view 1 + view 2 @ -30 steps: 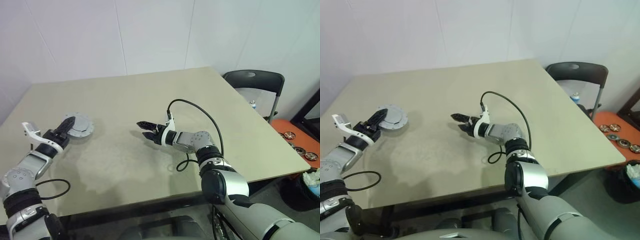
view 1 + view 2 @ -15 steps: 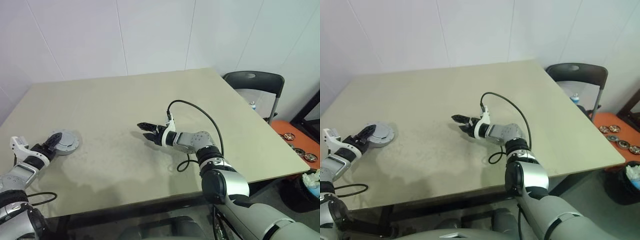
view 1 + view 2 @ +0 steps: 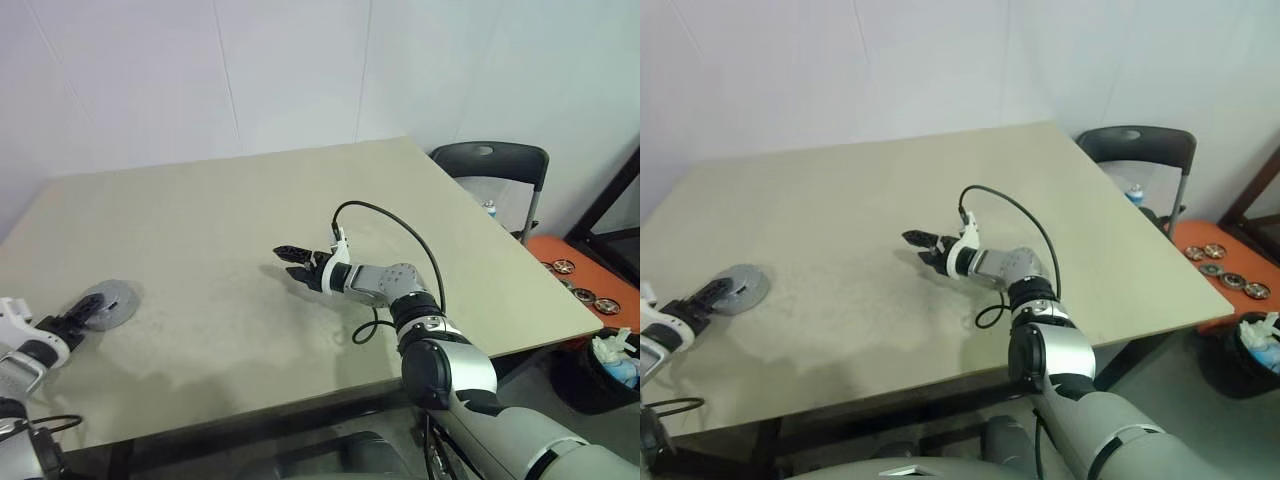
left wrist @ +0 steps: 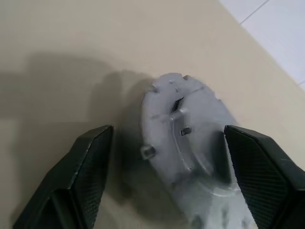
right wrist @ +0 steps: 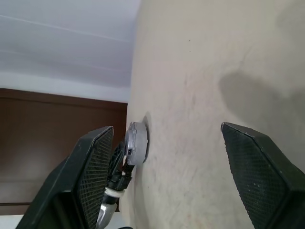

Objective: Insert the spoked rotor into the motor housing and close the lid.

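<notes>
Left tool (image 3: 78, 318) low at the left, fingers spread; right tool (image 3: 291, 262) mid-front, fingers apart.

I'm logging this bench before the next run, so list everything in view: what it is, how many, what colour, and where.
Table: one, beige, middle of the scene.
Round motor assembly: one, grey metal, lying on the table near its left edge, between the open fingers of the left gripper.
Chair: one, black, past the table's far right corner.
Small round parts: several, dark and metallic, on an orange surface on the floor to the right.
Bin: one, dark, crumpled pale and blue waste inside, on the floor at lower right.
Walls: white panels behind the table.
Left gripper: one, black fingers, open, at the table's left edge.
Right gripper: one, black fingers, open and empty, over the table's middle, black cable looping behind it.
</notes>
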Motion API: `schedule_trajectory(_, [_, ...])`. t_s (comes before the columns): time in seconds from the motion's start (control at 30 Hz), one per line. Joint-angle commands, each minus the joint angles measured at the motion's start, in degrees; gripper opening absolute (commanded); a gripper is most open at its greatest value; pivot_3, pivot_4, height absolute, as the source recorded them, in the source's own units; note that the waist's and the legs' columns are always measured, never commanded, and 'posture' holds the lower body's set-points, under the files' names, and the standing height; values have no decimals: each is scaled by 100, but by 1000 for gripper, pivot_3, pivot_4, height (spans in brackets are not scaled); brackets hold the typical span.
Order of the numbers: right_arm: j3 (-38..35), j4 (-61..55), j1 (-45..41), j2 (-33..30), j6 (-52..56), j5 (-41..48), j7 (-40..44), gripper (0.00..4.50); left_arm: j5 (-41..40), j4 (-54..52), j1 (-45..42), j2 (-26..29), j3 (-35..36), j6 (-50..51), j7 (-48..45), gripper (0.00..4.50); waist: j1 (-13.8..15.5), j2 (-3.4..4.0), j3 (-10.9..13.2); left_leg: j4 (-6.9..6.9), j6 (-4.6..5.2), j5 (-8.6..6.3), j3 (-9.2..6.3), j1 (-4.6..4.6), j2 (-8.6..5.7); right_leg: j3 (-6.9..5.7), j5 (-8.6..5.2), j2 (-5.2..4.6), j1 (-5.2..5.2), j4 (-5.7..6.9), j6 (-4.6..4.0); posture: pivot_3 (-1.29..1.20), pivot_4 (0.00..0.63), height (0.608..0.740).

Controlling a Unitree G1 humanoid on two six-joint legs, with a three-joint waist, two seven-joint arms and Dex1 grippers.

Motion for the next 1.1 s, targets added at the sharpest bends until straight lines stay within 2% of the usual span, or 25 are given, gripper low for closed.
schedule_trajectory(0.03, [-1,-24,-96,38,-55,14,103,3759,6,79,349,623,286,70,-314,3983,-31,14,9,0,0,0,-2,-5,0,-1,0,0,-5,0,0,0,0,740])
schedule_trajectory(0.17, [50,22,-114,75,-77,-43,206,3759,-11,318,724,1120,532,-85,-650,3983,39,20,13,3,0,0,-5,-9,-5,-4,-1,-5,-3,-2,1,0,0,740])
schedule_trajectory(0.3, [88,-12,-165,71,-13,-40,392,3759,20,163,640,1335,554,-126,-892,3983,162,20,13,4,0,0,-13,-4,-4,-15,-1,-3,4,-3,1,0,0,740])
schedule_trajectory(0.53, [1182,-1282,-275,-471,612,-182,1876,3759,-94,-2655,411,913,-356,499,-1569,3983,344,17,16,12,-1,0,-12,-10,-10,-21,-1,-10,9,-8,1,0,0,740])
schedule_trajectory(0.67, [2205,-2211,-274,-925,519,-483,2796,3759,-100,-4217,313,562,-1073,787,-1695,3983,363,25,20,4,-1,-1,-8,-12,-6,-19,-1,-8,1,-11,1,0,0,740])
schedule_trajectory(0.83, [3834,-3652,69,-1795,-345,-1140,4221,3759,-191,-5541,-3,278,-1914,1077,-1905,3983,339,15,14,2,-1,-1,-3,-21,-2,-15,-2,-6,-10,-13,3,0,0,740])
schedule_trajectory(0.9, [4354,-3880,195,-2106,-1236,-1660,4558,3759,-154,-5828,-161,193,-2232,1091,-2005,3983,337,12,12,2,1,-3,2,-18,-2,-16,-3,-7,-7,-15,4,0,0,740])
schedule_trajectory(1.0, [4776,-3912,255,-2339,-2408,-2251,4831,3759,-77,-6270,-282,169,-2676,1053,-2247,3983,355,17,15,8,2,-3,5,-14,-4,-18,-4,-8,0,-17,6,0,0,740])
schedule_trajectory(1.1, [4699,-3733,116,-2311,-2673,-2267,5010,3759,-27,-6399,-459,156,-2912,1049,-2328,3983,373,18,24,8,2,-2,5,-14,-2,-18,-3,-5,-2,-17,5,0,0,740])
